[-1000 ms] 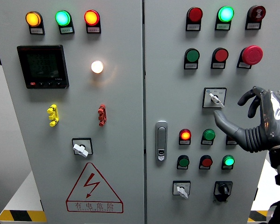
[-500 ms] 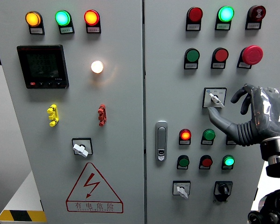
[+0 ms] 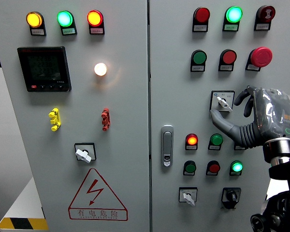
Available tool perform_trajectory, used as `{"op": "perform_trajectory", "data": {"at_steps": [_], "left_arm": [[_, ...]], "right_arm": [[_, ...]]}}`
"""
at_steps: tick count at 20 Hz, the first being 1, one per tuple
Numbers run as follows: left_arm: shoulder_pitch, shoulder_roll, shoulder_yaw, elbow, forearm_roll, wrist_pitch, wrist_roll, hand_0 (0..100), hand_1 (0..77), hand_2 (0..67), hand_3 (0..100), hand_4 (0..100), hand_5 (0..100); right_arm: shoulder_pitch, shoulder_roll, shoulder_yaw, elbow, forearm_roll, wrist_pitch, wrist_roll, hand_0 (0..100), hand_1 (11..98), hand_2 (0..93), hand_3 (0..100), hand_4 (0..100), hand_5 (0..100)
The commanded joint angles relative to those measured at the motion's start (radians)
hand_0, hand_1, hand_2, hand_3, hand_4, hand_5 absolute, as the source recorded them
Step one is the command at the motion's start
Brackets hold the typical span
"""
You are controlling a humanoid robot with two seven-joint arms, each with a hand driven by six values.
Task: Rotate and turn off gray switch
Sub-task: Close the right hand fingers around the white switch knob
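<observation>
A gray control cabinet (image 3: 135,203) with two doors is filling the view. On the left door a red-bordered warning triangle (image 3: 97,195) is showing a lightning bolt over the characters 有电危险; the small labels under the lamps are too small to read. The right robot hand (image 3: 241,113) is reaching in from the right, fingers spread, thumb tip touching the lower left corner of the gray switch (image 3: 223,102), gripping nothing. On the right door's middle, the switch's lever is pointing down-right, long axis diagonal.
</observation>
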Motion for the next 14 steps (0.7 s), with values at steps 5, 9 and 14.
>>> {"op": "perform_trajectory", "data": {"at_steps": [5, 9, 14], "left_arm": [[0.000, 0.000, 0.000, 0.000, 0.002, 0.000, 0.000, 0, 0.0, 13.2, 18, 10, 12], [0.000, 0.000, 0.000, 0.000, 0.000, 0.000, 0.000, 0, 0.0, 13.2, 18, 10, 12], [0.000, -0.001, 0.000, 0.000, 0.000, 0.000, 0.000, 0, 0.0, 13.3, 18, 10, 12]], "right_arm": [[0.013, 0.0000, -0.007, -0.014, 0.000, -0.001, -0.006, 0, 37.9, 63.6, 88, 100, 94], [0.013, 0.0000, -0.009, -0.014, 0.001, -0.001, -0.015, 0, 37.8, 63.8, 88, 100, 94], [0.013, 0.0000, -0.007, -0.022, 0.000, -0.001, -0.015, 0, 37.9, 64.4, 88, 100, 94]]}}
